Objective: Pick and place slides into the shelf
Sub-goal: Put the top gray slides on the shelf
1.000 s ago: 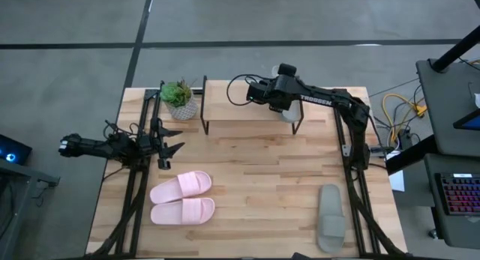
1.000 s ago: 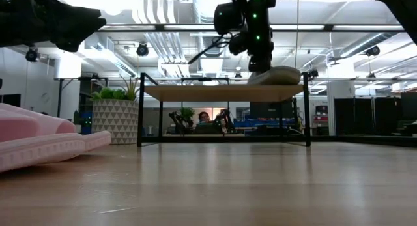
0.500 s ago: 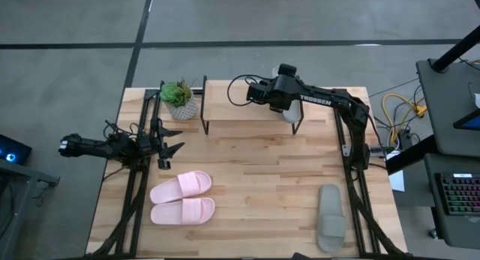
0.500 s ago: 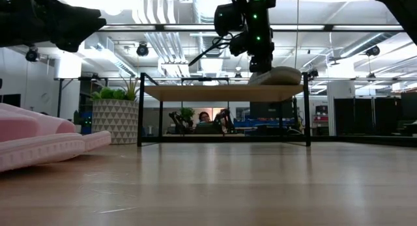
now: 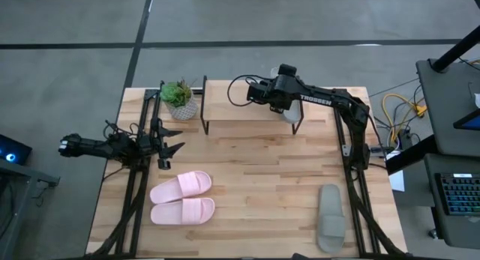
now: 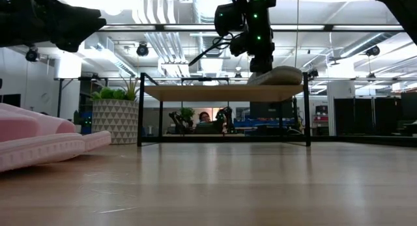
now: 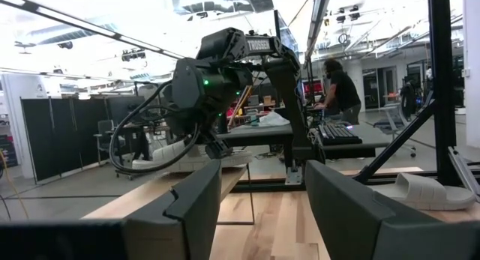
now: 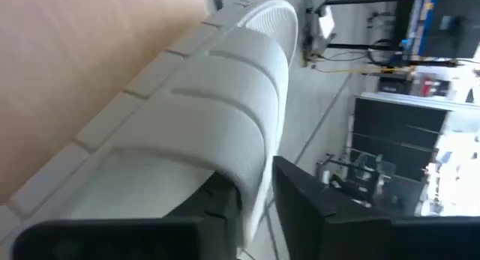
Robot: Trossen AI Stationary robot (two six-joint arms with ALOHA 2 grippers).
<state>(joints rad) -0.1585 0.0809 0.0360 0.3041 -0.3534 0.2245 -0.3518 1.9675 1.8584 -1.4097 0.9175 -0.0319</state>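
The shelf stands at the table's far side. A grey-beige slide lies sole-down on its plank top at the right end. My right gripper hangs over that end, open, one finger under the slide's strap and one outside it. A second grey slide lies flat near the table's right front. The pink pair lies side by side at the left front. My left gripper waits open at the table's left, holding nothing. My right gripper has one finger tucked under the strap's side edge and seems to touch it there. The outer finger stands a narrow gap away. The fingers slant down from above. The slide rests on the shelf top.
A potted plant stands at the shelf's left end. The shelf top left of the placed slide is bare plank. The black arm frames run along both sides of the table. A person sits far behind the table.
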